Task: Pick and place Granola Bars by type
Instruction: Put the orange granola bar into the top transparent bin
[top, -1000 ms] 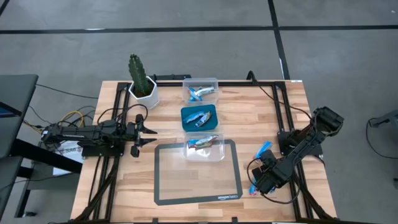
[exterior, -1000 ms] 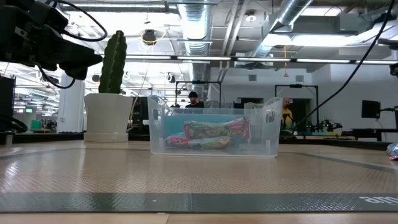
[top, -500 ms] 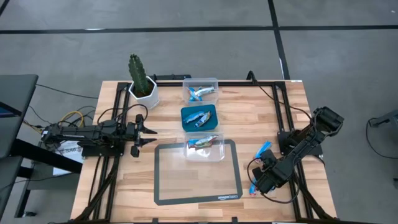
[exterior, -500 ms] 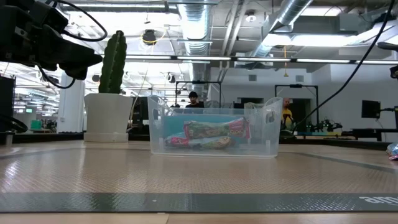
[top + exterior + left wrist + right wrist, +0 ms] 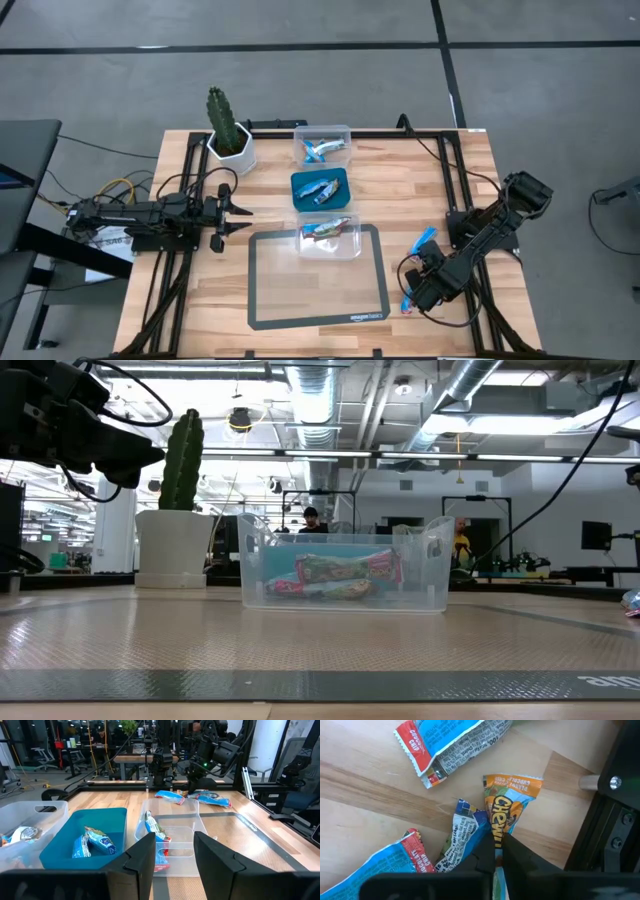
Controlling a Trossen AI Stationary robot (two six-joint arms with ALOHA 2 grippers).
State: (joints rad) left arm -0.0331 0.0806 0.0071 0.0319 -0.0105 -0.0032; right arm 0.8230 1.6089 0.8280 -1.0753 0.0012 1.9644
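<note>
Three bins [image 5: 324, 190] already hold bars; a few bars [image 5: 421, 244] remain right of the mat [image 5: 317, 277]. Right gripper [image 5: 498, 849] pinches one (orange-topped) there. Left gripper [image 5: 172, 851] waits, fingers apart.

A cactus [image 5: 222, 114] is standing in a white pot [image 5: 232, 152] at the table's [image 5: 200, 300] far left corner. Three bins are sitting in a row: clear [image 5: 326, 133], teal [image 5: 320, 177], clear [image 5: 330, 247]. The nearest is overlapping a grey-edged mat [image 5: 317, 282].
</note>
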